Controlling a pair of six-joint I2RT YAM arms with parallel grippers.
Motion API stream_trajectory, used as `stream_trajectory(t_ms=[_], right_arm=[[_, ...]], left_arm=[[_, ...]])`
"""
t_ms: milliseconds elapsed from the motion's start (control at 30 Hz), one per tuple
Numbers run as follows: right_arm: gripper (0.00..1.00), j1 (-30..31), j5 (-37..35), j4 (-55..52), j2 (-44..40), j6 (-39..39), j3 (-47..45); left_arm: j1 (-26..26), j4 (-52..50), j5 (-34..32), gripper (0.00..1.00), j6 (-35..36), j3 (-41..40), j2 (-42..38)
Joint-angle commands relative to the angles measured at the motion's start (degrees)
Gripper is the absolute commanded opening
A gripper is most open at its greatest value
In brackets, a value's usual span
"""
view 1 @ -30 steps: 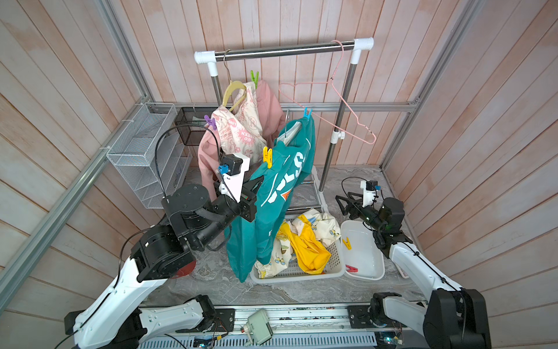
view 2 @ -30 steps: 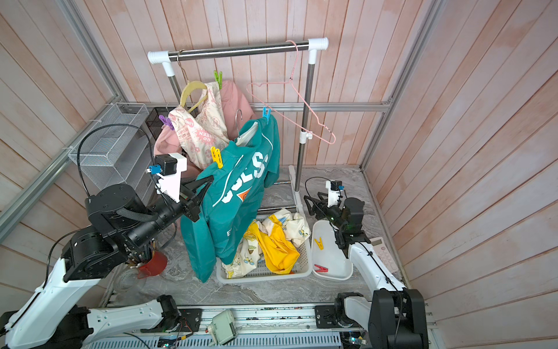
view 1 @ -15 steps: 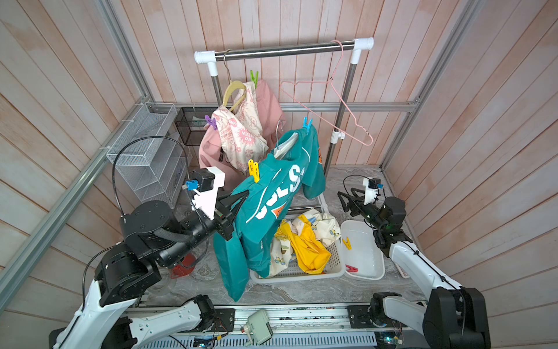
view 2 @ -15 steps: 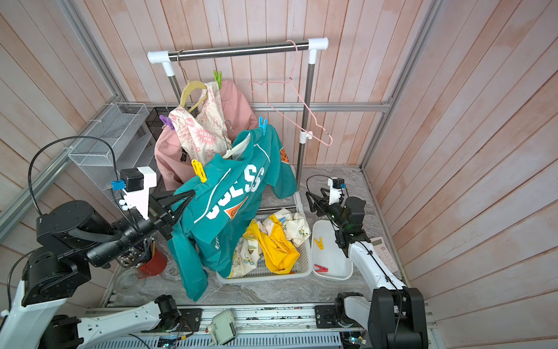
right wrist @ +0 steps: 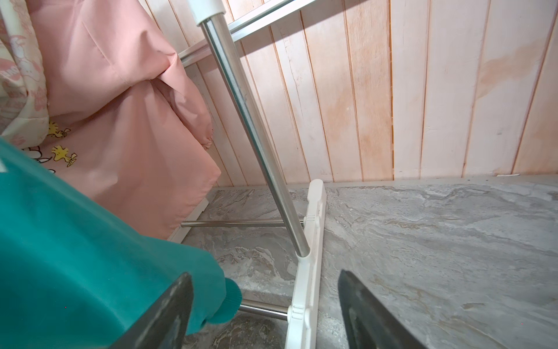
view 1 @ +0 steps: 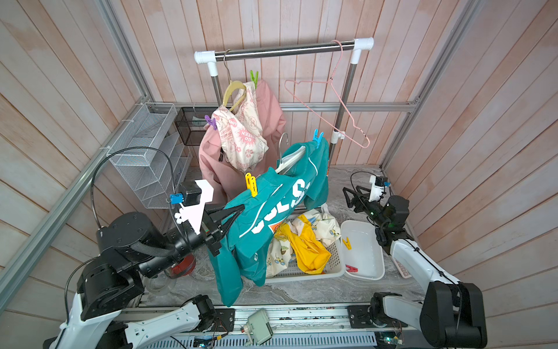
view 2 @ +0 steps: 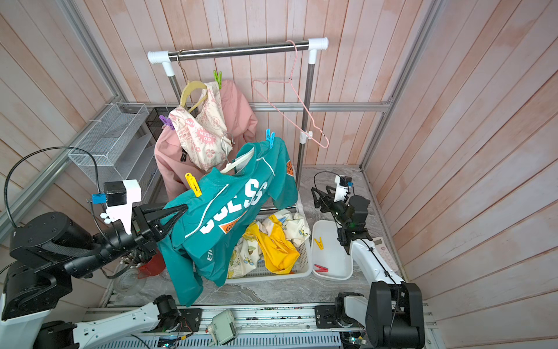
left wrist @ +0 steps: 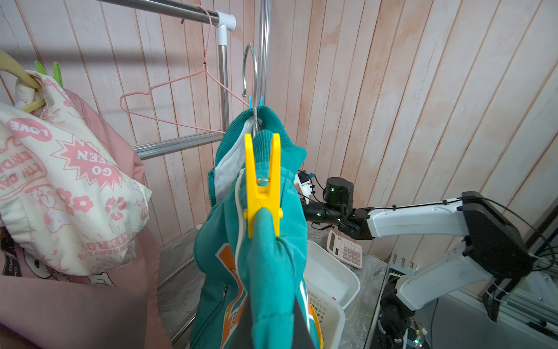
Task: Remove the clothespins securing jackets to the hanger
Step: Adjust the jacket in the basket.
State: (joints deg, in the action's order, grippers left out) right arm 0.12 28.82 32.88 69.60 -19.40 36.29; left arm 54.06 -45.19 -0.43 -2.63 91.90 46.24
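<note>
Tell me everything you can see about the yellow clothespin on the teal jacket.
The yellow clothespin looks plastic: two long handles spread in a V, a metal ring spring at the pivot, and a short biting end shut on a fold of the teal jacket at its shoulder, beside the collar. Only fabric touches it.

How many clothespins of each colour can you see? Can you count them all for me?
Green clothespin: 1
Purple clothespin: 1
Blue clothespin: 1
Red clothespin: 1
Yellow clothespins: 2
Total: 6
</note>
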Motion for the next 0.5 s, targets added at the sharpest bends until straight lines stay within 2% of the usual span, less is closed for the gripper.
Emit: stream_trajectory(t_ms=[0, 167, 300, 467], right_arm=[[0.76, 0.22, 2.42, 2.39, 2.18, -3.38, 3.00], [0.76, 1.17, 1.23, 2.38, 4.33, -3.79, 5.52], [0.74, 2.47, 3.90, 1.34, 6.29, -4.69, 8.39], [0.71, 9.96, 2.89, -7.48, 9.86, 1.09, 12.98]], left_arm=[[0.16, 7.54, 3.41, 0.00, -0.52, 0.56, -1.34], [0.14, 6.89, 3.03, 0.00, -0.86, 0.30, -1.64], [0.17, 7.27, 1.84, 0.00, -0.89, -0.84, -1.87], [0.15, 9.97, 3.26, 0.00, -0.25, -2.93, -0.35]])
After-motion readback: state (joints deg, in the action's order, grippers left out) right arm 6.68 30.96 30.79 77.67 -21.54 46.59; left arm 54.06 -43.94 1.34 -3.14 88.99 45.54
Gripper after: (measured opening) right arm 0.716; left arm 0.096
